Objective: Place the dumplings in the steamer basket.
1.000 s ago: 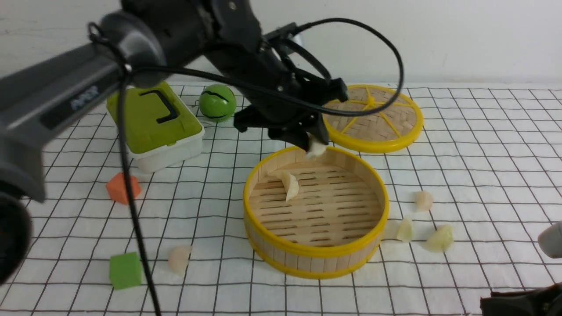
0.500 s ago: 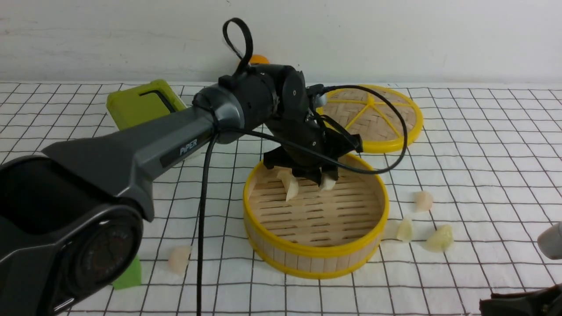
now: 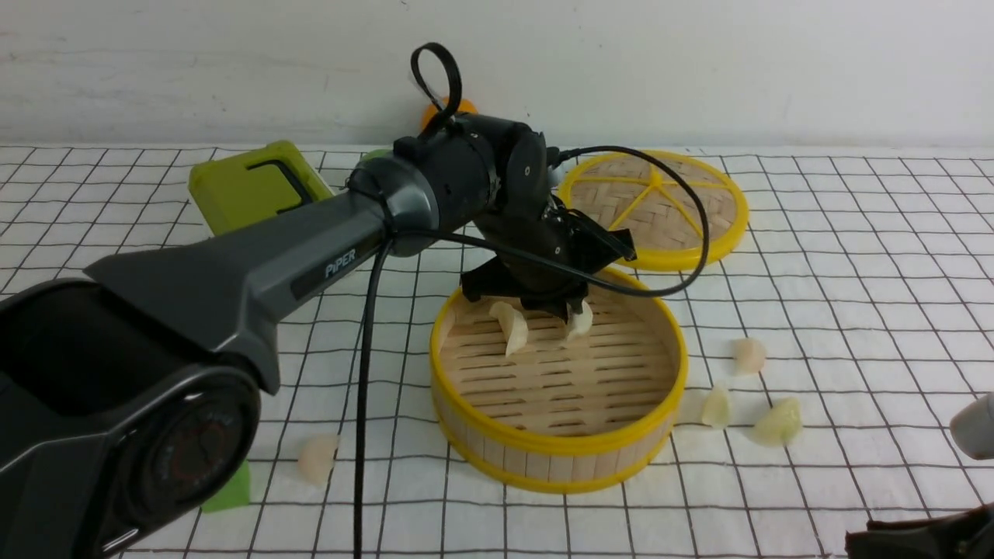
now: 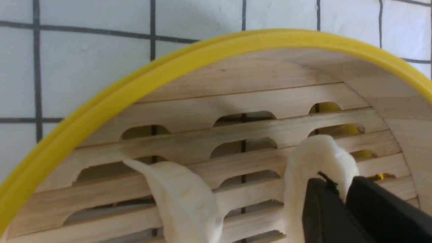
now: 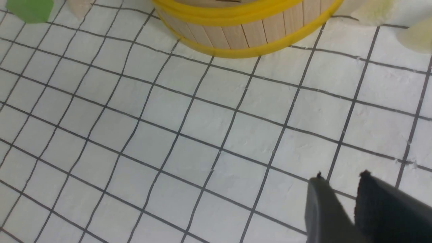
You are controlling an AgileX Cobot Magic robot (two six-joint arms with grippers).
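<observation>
Front view: left gripper [image 3: 573, 310] has come down from above far rim. Now low inside steamer basket [image 3: 559, 444], far side. Released dumpling [image 3: 581, 320] on slats, just right of second dumpling [image 3: 512, 328] lying there. Three loose dumplings [image 3: 747, 355] wait on cloth right of basket, last dumpling [image 3: 317, 458] near left.

Left wrist view: left gripper [image 4: 337, 184] slightly open at released dumpling [image 4: 314, 158]. Second dumpling [image 4: 182, 189] beside it, not touching. Already let go of this one, I think.

Right wrist view: right gripper [image 5: 341, 175] a little open, empty, over bare cloth near basket [image 5: 243, 33].

Woven lid [image 3: 683, 221], green box [image 3: 248, 186], green cube [image 3: 231, 491]
</observation>
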